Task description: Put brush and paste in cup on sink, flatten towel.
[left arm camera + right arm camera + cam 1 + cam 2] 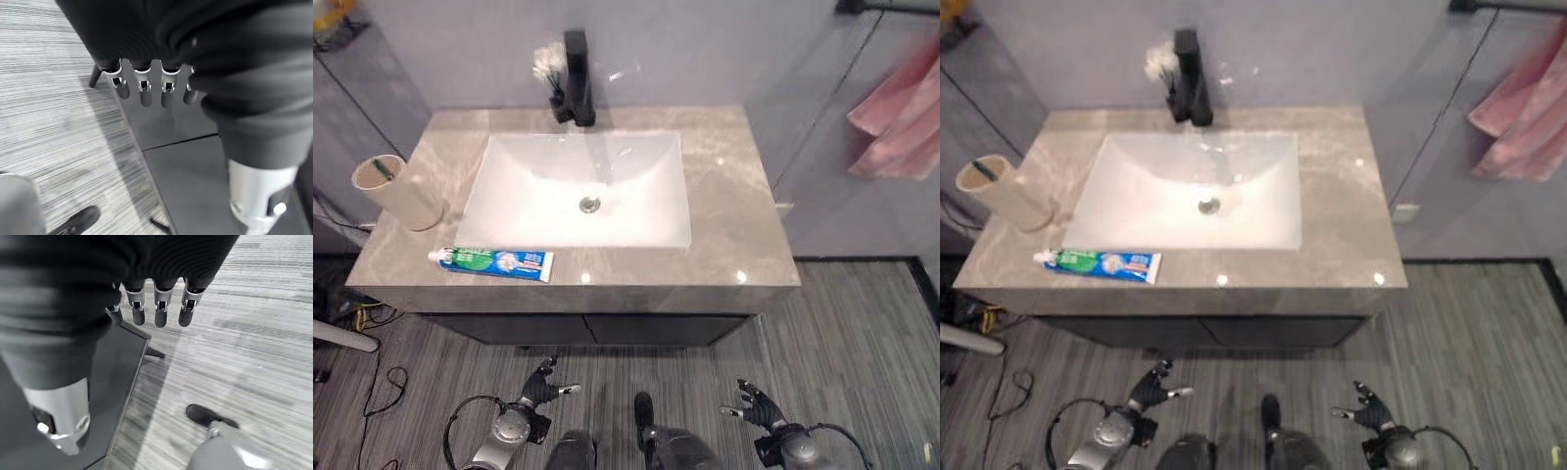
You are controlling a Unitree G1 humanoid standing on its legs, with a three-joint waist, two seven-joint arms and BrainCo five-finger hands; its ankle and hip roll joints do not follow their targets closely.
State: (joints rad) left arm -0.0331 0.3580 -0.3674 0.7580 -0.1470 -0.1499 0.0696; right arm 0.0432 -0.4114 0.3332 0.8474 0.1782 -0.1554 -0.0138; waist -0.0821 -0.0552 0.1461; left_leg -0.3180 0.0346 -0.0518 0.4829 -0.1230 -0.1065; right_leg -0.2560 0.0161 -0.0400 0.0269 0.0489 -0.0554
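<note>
I see one paste (496, 262) flat on counter (734, 225) front edge, left of centre, long axis along edge, white cap end pointing left. One cup (399, 193) near left edge, just behind paste, upright, mouth up; dark green brush (382, 169) inside. One pink towel (898, 110) hanging at right, bunched. Basin (582, 186) holds nothing. My left hand (542, 389) and right hand (756, 402) low before cabinet, fingers relaxed, holding nothing.

a grey marble counter (734, 196) holds a white basin (578, 186) with a black tap (578, 78), over dark cabinet doors (587, 328); pale wall (705, 49), striped grey floor (862, 323).
</note>
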